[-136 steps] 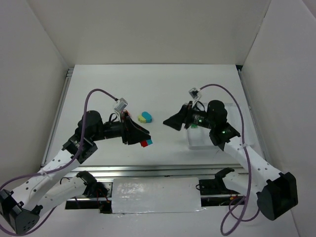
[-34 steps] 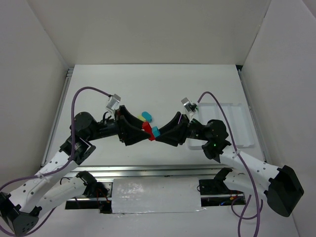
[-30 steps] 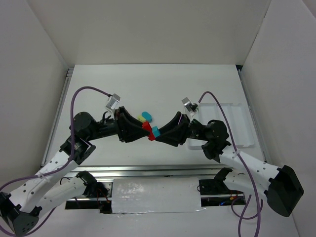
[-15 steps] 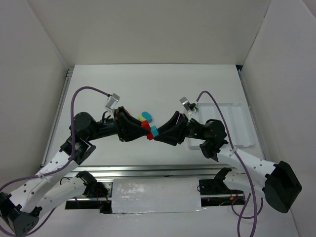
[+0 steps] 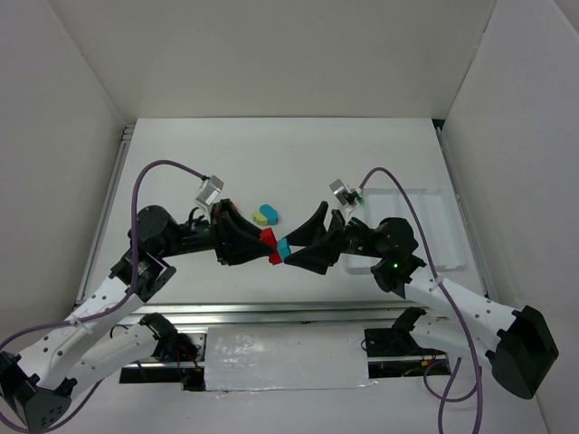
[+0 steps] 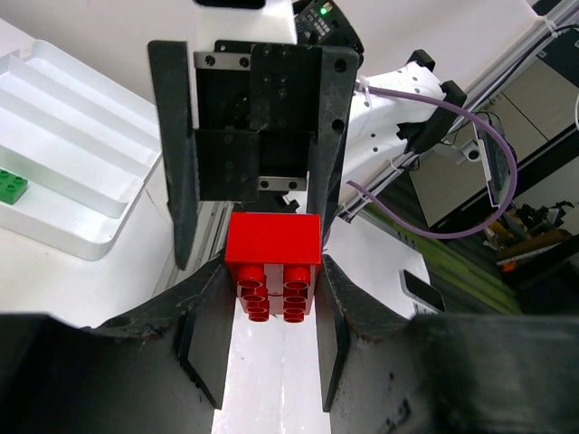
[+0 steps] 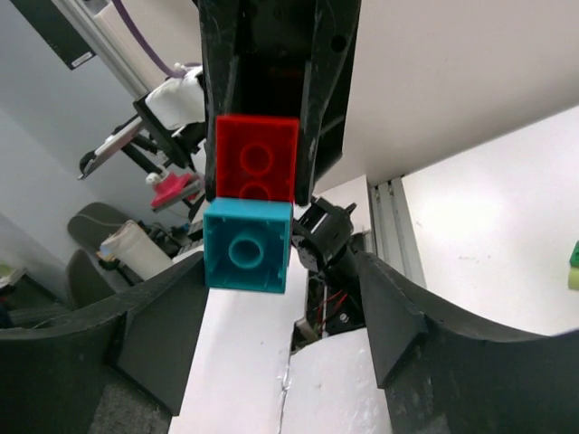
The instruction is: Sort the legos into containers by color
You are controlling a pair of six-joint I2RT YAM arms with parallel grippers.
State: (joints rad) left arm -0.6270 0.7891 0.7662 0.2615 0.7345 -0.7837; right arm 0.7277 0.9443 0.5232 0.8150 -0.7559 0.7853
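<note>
**Both arms meeting above the tabletop [image 5: 271, 163], top external and wrist views.**

You see the left pincer [image 5: 262, 239] clamped on a red lego [image 6: 273, 262]. Its two fingers press the brick's sides, and the brick's studs face the left wrist camera.

A teal lego [image 7: 246, 246] sits against the red lego on the side turned away from the left arm, and the two touch edge to edge. Both are held clear of the tabletop, between the two arms.

The right pincer [image 7: 282, 271] faces the left one with its jaws apart. Its fingers [image 7: 163, 334] stand on either side of the teal lego, with a gap on each side and no contact.

Behind the joined pair, a pale yellow-green lego [image 5: 261, 218] and a second teal lego [image 5: 271, 212] lie on the tabletop, touching each other.

The white tray [image 5: 448, 226] lies at the right, partly hidden by the right arm. In the left wrist view its compartments [image 6: 72, 172] run side by side. One green lego [image 6: 11, 185] rests in the compartment at the frame's left edge. You cannot tell from these views what the hidden parts of the tray hold.
</note>
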